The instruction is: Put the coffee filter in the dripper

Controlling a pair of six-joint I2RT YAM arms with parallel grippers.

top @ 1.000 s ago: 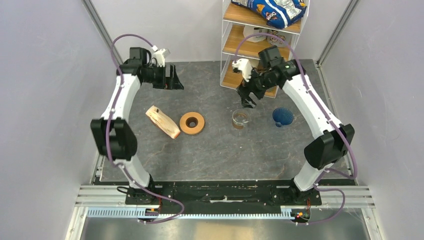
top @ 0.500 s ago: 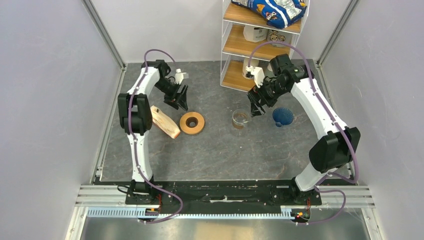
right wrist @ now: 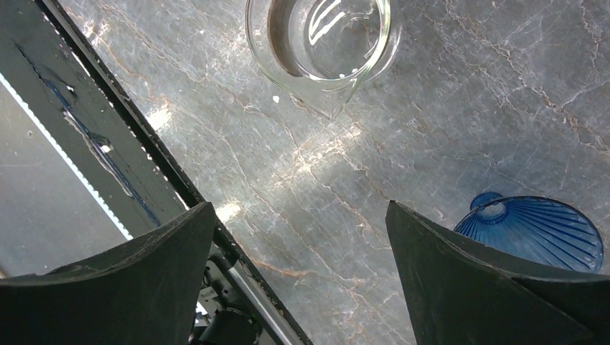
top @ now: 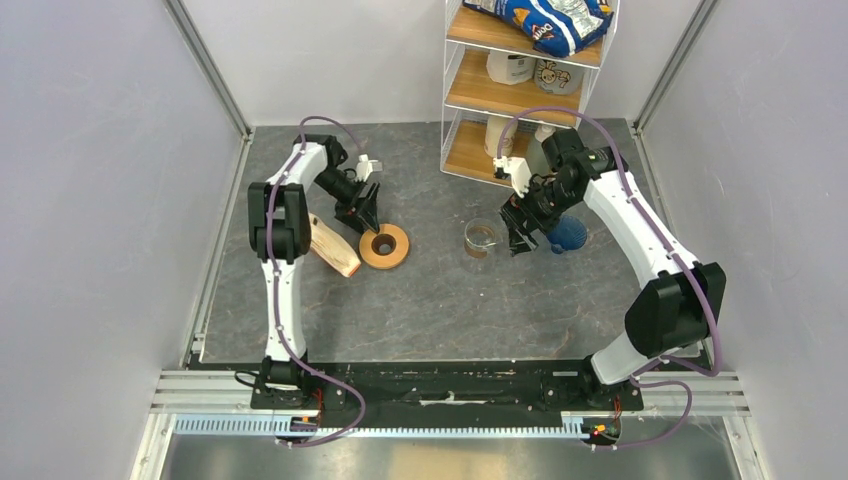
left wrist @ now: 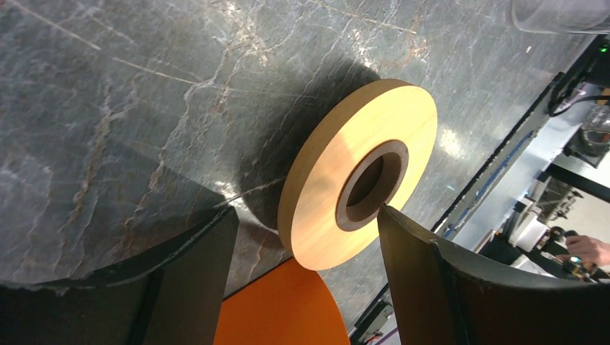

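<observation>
Left gripper (top: 367, 226) hangs with its jaws spread wide and nothing held, the orange-brown ring (left wrist: 338, 180) framed between its fingers on the table (top: 440, 300). Right gripper (right wrist: 300, 205) is also spread wide and holds nothing, over the table between the glass cup (right wrist: 316, 85) and the dripper (right wrist: 536, 230). The dripper sits toward the table's right edge, its ribbed inside showing. The cup's clear bottom shows through. A tan wooden block (top: 328, 244) lies left of the ring.
</observation>
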